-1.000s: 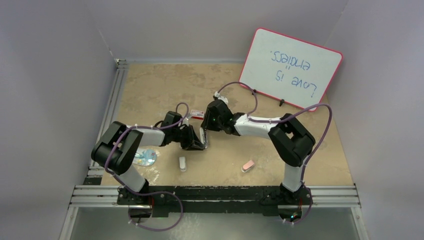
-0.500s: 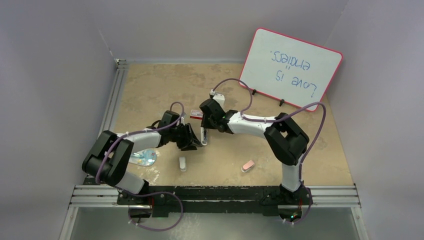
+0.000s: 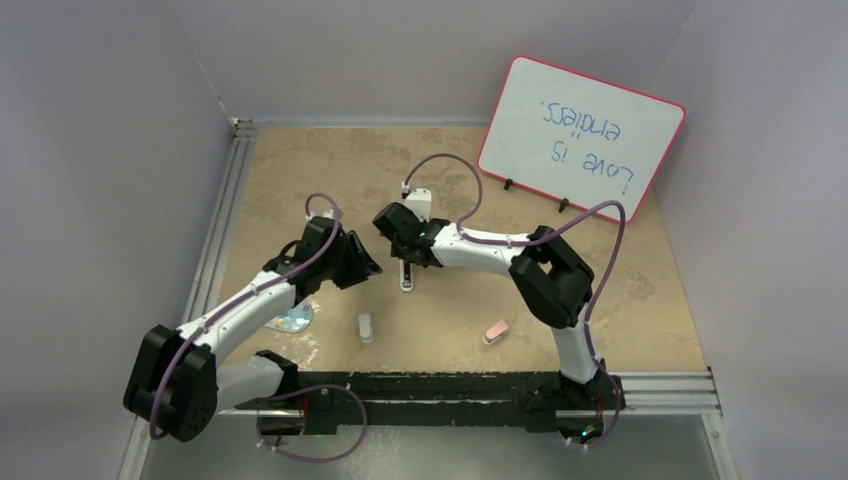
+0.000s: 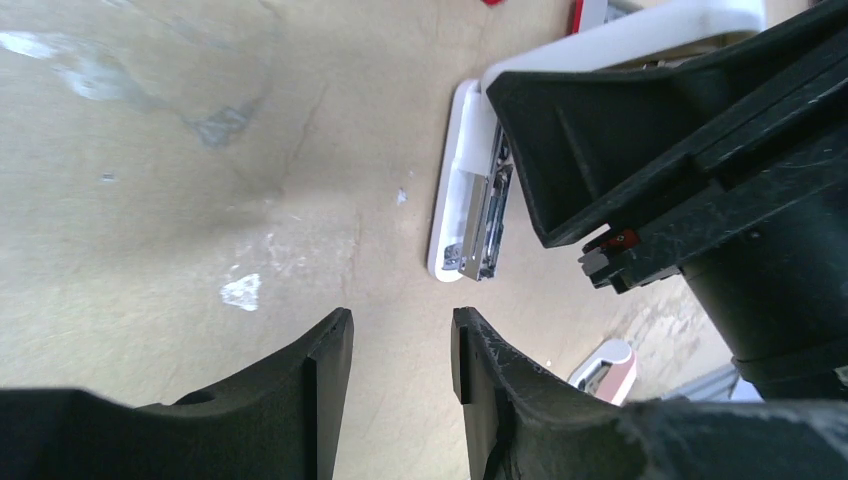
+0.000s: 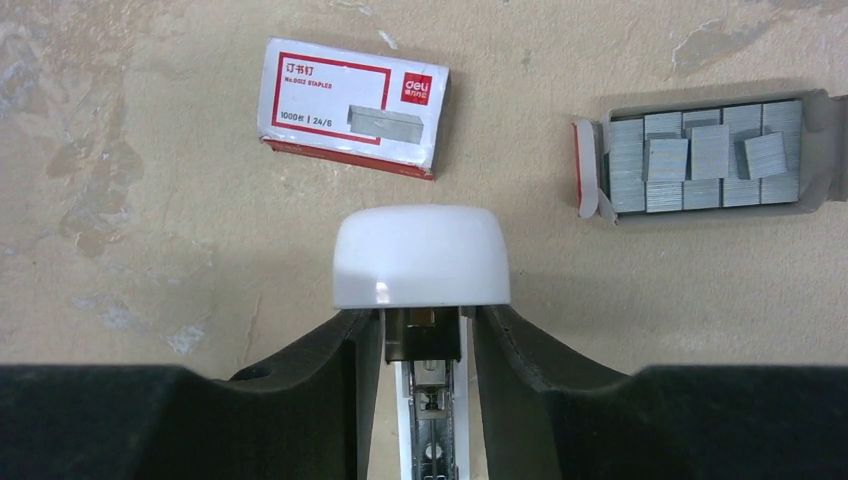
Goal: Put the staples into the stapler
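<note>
walls: plain grey | tabletop: mottled tan | whiteboard: propped back right

A red-framed whiteboard is propped at far right; what may be a disc is laid on the surface

- The table is a matt, mottled beige surface, scuffed and blotchy.
- The stapler has a smooth, glossy white plastic cap; its channel is bright, shiny metal.
- The staples are dull silvery-grey metal strips in a grey card tray.
- The box is printed card, red and white, with a slight sheen.
- The fingers of the right gripper and the left gripper are black plastic, matt and finely grained.
- The whiteboard is smooth and glossy.
</note>
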You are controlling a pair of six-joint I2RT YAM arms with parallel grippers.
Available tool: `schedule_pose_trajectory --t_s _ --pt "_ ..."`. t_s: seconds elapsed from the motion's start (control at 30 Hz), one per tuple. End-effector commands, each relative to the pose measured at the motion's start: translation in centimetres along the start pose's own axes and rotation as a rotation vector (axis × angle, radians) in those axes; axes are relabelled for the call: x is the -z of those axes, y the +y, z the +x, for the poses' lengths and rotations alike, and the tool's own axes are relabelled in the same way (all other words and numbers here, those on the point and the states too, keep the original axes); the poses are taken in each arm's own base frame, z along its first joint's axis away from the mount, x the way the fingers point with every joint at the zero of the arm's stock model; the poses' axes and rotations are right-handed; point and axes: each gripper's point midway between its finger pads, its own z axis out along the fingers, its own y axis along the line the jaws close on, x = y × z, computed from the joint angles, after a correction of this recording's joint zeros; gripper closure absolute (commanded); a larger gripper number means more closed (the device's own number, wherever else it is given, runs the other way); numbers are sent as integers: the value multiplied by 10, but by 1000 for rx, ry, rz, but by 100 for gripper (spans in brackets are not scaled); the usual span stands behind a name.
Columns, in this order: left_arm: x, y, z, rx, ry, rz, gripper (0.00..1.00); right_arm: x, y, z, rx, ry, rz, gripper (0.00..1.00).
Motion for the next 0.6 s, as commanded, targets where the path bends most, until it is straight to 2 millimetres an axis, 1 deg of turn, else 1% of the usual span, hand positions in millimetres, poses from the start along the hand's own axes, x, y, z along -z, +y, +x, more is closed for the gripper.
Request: schedule_pose_trajectory --t_s 0.0,0.17,0.3,0.37,0.47,0.5,0.57 --pt "16 3 -25 11 -133 -62 59 7 4 -11 -4 -36 32 58" --pt "18 6 -25 15 -143 -66 59 11 8 -12 -6 -34 20 50" --pt "18 5 -24 21 -139 -64 58 19 16 -14 -19 -25 -28 43" --pt "18 3 -24 23 -141 -56 58 27 21 -17 -30 -22 -67 39" --pt "21 -2 -26 16 -149 -28 56 43 27 -24 -51 -25 -133 35" --pt "22 -4 -26 13 -152 -18 51 52 29 -27 -60 -21 -162 35" --pt "25 -9 -27 -3 -162 17 48 64 25 -23 -70 3 -188 38"
